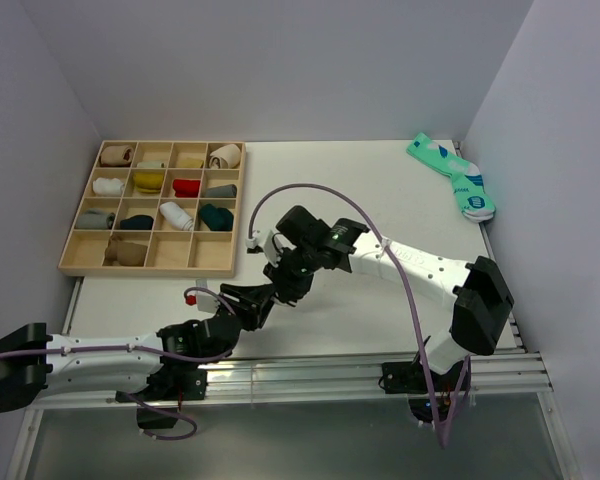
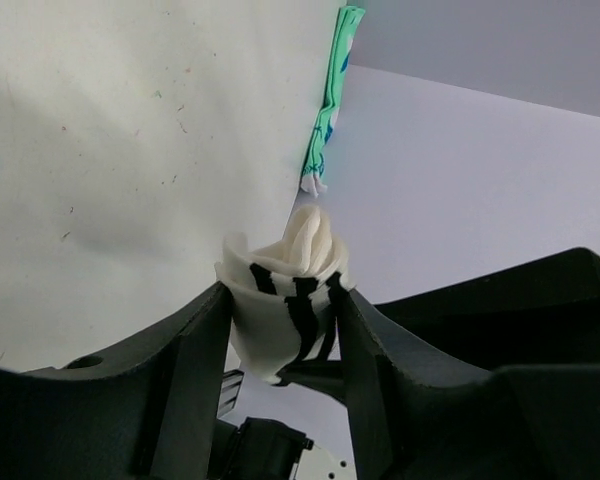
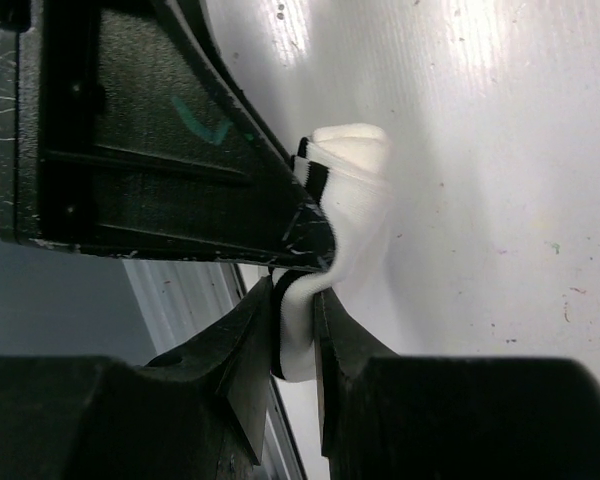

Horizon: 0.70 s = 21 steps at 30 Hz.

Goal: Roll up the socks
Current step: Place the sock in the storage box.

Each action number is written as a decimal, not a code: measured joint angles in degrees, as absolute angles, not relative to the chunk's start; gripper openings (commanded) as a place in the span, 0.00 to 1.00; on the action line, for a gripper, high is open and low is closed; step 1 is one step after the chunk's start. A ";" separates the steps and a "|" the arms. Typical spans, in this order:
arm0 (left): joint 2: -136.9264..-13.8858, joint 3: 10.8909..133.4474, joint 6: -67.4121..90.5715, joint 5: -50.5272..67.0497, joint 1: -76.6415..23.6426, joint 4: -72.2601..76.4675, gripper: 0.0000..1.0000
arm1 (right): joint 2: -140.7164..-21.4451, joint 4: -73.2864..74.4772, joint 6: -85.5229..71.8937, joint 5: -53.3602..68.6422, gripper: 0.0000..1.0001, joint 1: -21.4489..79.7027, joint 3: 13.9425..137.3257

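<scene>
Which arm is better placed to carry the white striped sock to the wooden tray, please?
Left, probably: the left gripper clasps the bulk of the white striped sock, and the wooden tray lies on its side; the right gripper only pinches an edge.

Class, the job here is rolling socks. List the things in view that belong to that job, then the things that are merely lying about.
Belongs to the job: white striped sock, pinched by the left gripper and the right gripper; teal pair, flat at the far right of the table; wooden tray with rolled socks in its compartments.
Lying about: nothing.
</scene>
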<state>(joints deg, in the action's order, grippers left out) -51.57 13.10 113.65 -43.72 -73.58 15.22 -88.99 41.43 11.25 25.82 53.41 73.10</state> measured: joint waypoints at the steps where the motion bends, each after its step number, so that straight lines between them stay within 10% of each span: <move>1: -51.57 13.10 113.65 -43.97 -73.58 15.42 0.51 | -88.99 41.41 11.22 25.85 0.04 53.74 73.10; 21: -50.76 12.10 111.42 -45.93 -72.93 17.74 0.36 | -89.95 43.40 11.40 29.85 0.04 55.75 75.13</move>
